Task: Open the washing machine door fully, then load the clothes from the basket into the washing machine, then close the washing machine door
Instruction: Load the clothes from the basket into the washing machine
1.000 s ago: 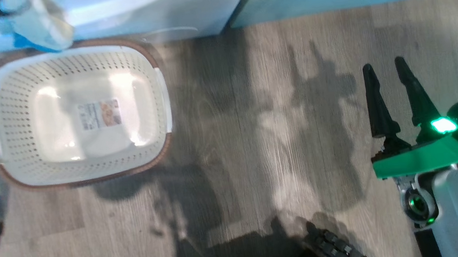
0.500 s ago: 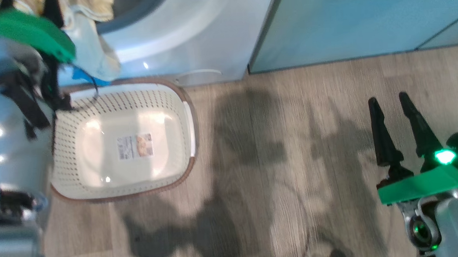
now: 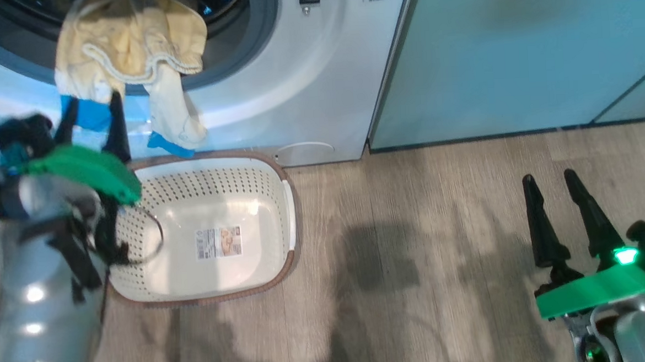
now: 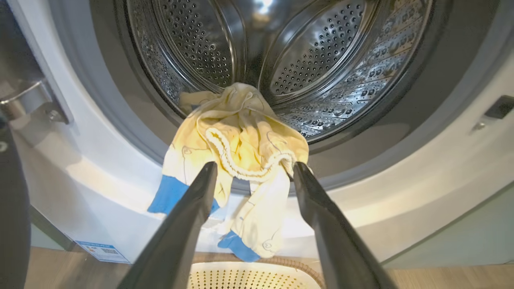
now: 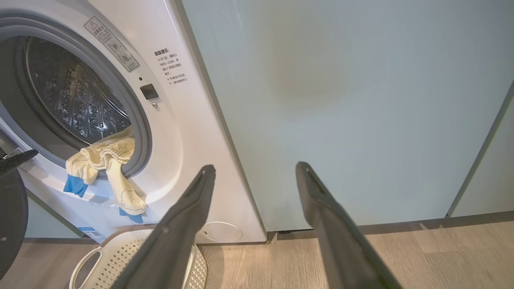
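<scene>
The washing machine (image 3: 307, 93) stands open, its steel drum (image 4: 321, 60) bare at the back. Pale yellow clothes (image 3: 127, 42) with blue patches hang over the grey ring, half inside and half dangling above the basket (image 3: 267, 178), whose floor shows just a label. My left gripper (image 3: 93, 104) is open, right in front of the hanging clothes (image 4: 241, 136), its fingers to either side of them without gripping. The black washing machine door (image 4: 12, 200) is swung out at the left. My right gripper (image 3: 548, 177) hangs open over the floor, far right.
Pale green cabinets (image 3: 514, 55) stand against the machine's right side. Wood-look floor (image 3: 414, 253) stretches between the basket and my right gripper. The door's metal hinge (image 4: 24, 96) juts out left of the opening.
The head camera has tilted up, bringing the machine's opening and hanging clothes into view. My left arm has come into the picture beside the basket. The right gripper has risen slightly and shifted a little sideways.
</scene>
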